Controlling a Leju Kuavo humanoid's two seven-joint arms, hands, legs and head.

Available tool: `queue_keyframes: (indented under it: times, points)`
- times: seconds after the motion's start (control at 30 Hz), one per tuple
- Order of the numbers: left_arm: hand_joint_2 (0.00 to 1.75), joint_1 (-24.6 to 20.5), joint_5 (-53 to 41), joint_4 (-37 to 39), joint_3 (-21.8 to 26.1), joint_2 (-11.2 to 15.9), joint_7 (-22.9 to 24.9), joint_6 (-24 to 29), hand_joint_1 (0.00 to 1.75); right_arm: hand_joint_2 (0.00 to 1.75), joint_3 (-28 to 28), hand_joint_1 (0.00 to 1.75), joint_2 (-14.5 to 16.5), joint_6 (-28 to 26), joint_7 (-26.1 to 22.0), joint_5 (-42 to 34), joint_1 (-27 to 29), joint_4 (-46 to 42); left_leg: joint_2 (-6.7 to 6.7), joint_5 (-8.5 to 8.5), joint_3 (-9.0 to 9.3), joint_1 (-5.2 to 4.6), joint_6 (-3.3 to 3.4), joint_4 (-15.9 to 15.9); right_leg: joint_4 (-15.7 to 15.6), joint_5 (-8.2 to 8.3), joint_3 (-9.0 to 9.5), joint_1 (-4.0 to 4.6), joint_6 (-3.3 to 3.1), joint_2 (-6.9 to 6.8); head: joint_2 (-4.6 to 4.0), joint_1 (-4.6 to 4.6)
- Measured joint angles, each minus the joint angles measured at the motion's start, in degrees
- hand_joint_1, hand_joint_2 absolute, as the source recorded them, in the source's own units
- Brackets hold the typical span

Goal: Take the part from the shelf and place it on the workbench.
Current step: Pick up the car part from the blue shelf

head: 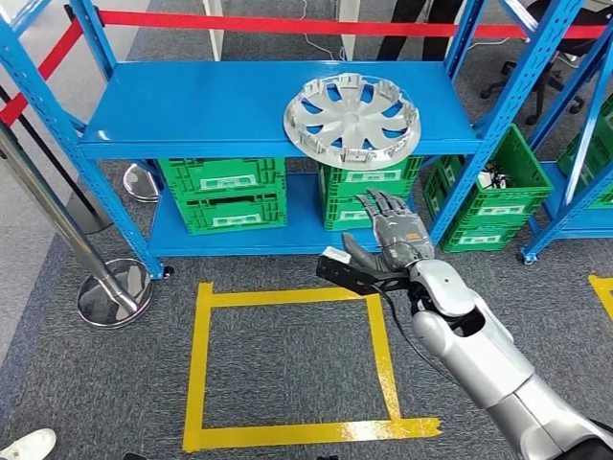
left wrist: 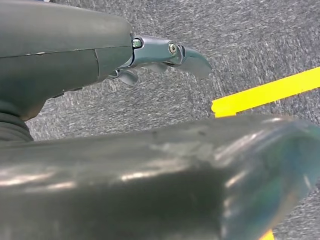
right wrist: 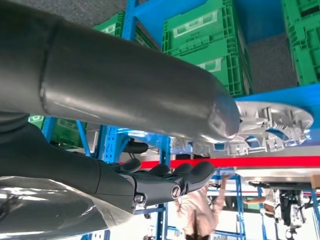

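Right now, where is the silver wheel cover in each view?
Head view: wheel cover lying on the blue shelf, just beyond the right hand.
Left wrist view: not in it.
Right wrist view: wheel cover seen edge-on past the thumb.
Shared landmark: green crates.

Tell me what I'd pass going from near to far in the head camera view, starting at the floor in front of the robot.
Yellow tape square on the carpet → right hand, open, raised toward the shelf → green crates on the lower shelf → silver hubcap on the upper shelf → red barrier tape behind the rack.
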Motion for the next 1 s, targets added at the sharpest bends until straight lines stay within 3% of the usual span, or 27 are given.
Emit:
queue_keyframes:
  times: [0.07,0.13,0.2,0.3,0.37,0.43,0.47,0.5,0.6,0.67,0.77,0.83,0.93,0.97,1.0]
  points:
    - [0.00,0.0,0.0,0.0,0.0,0.0,0.0,0.0,0.00,0.00,-0.2,0.00,0.0,0.0,0.0,0.0,0.0,0.0,-0.01,-1.02,1.32,-0.05,-0.19,0.0,-6.9,5.82,1.56,0.12,-0.52,-0.04,0.00,0.00]
    - [0.00,-0.2,0.0,0.0,0.0,0.0,0.0,0.0,0.00,0.00,-0.3,0.00,0.0,0.1,-0.2,0.0,-0.1,0.1,0.00,-1.97,2.19,-0.14,-0.71,0.0,-12.8,8.16,3.37,0.47,-1.15,-0.20,0.00,-0.15]
    - [0.00,-0.3,0.0,0.1,0.0,0.0,0.0,0.0,0.00,0.00,-0.3,0.00,0.0,0.2,-0.4,0.0,-0.1,0.1,0.07,-2.43,2.72,-0.28,-1.44,0.3,-14.4,7.49,4.14,0.70,-1.91,-0.26,0.00,-0.38]
    - [0.00,-0.5,0.0,0.1,0.0,0.0,0.0,0.0,0.00,0.00,-0.3,0.00,0.0,0.3,-0.5,0.1,-0.1,0.1,0.13,-3.25,2.68,-0.29,-2.38,2.0,-15.0,7.49,5.77,0.27,-2.90,-0.21,0.00,-0.56]
    - [0.00,-0.7,0.0,0.1,0.0,0.0,0.0,0.0,0.00,0.00,-0.2,0.00,0.0,0.3,-0.7,0.1,-0.2,0.1,0.14,-5.10,-0.31,-0.08,-2.99,7.6,-15.1,6.96,6.71,0.11,-3.27,-0.21,0.00,-0.66]
    - [0.00,-0.6,0.0,0.1,0.0,0.0,0.0,0.0,0.00,0.00,0.0,0.00,0.0,0.3,-0.8,0.2,-0.1,0.2,0.14,-7.46,-4.81,0.11,-3.44,14.2,-15.1,6.16,7.51,0.10,-3.45,-0.15,0.00,-0.70]
    - [0.00,-0.6,0.0,0.1,0.0,0.1,0.0,0.0,0.00,0.00,0.1,0.00,0.0,0.3,-0.8,0.2,0.0,0.2,0.14,-7.70,-6.35,0.15,-3.53,15.7,-15.1,5.73,8.01,0.10,-3.45,-0.12,0.00,-0.71]
    - [0.00,-0.5,0.0,0.1,0.0,0.1,0.0,0.0,0.00,0.00,0.2,0.00,0.0,0.3,-0.9,0.2,0.1,0.3,0.14,-6.73,-7.03,0.17,-3.52,15.3,-15.1,5.25,8.63,0.10,-3.41,-0.08,0.00,-0.70]
    - [0.00,-0.3,0.0,0.1,0.0,0.1,0.0,0.0,0.00,0.00,0.4,0.00,0.0,0.3,-1.0,0.2,0.1,0.4,0.16,0.66,-5.23,0.04,-2.95,6.0,-15.2,3.71,10.81,0.13,-3.02,-0.05,0.00,-0.69]
    - [0.00,-0.3,0.0,0.2,0.0,0.1,0.0,0.0,0.00,0.00,0.6,0.00,0.0,0.4,-1.0,0.2,0.0,0.5,0.18,2.08,-4.31,-0.31,-2.25,2.0,-15.3,2.94,11.49,0.22,-2.38,-0.03,0.00,-0.74]
    - [0.00,-0.2,0.0,0.2,0.0,0.1,0.0,0.0,0.00,0.00,0.7,0.00,0.0,0.5,-1.1,0.3,0.0,0.6,0.14,1.99,-3.44,-0.34,-1.07,1.1,-14.6,2.34,12.01,0.29,-1.19,0.01,0.00,-0.57]
    - [0.00,-0.4,0.0,0.2,0.0,0.0,0.0,0.1,0.00,0.00,0.7,0.00,0.0,0.5,-1.2,0.3,-0.2,0.6,0.10,1.67,-2.45,-0.13,-0.40,0.9,-11.9,0.91,10.88,0.20,-0.68,-0.04,0.00,-0.38]
    - [0.00,-0.6,0.0,0.2,0.0,0.0,0.0,0.2,0.00,0.00,1.0,0.00,0.0,0.6,-1.3,0.3,-0.1,0.7,0.03,0.91,-1.70,-0.08,0.13,0.8,-1.8,-2.81,4.40,0.07,-0.21,-0.08,0.00,-0.22]
    - [0.00,-0.5,0.0,0.2,0.0,0.0,0.0,0.1,0.00,0.00,1.1,0.00,0.0,0.6,-1.3,0.3,0.1,0.8,-0.01,0.57,-1.40,-0.09,0.12,0.8,0.3,-2.94,2.39,0.06,-0.15,-0.08,0.00,-0.22]
    - [0.00,-0.4,0.0,0.2,0.0,0.0,0.0,0.1,0.00,0.00,1.3,0.00,0.0,0.6,-1.3,0.3,0.2,0.9,-0.04,0.18,-0.98,-0.09,0.06,0.8,0.6,-1.91,1.29,0.06,-0.16,-0.09,0.00,-0.20]
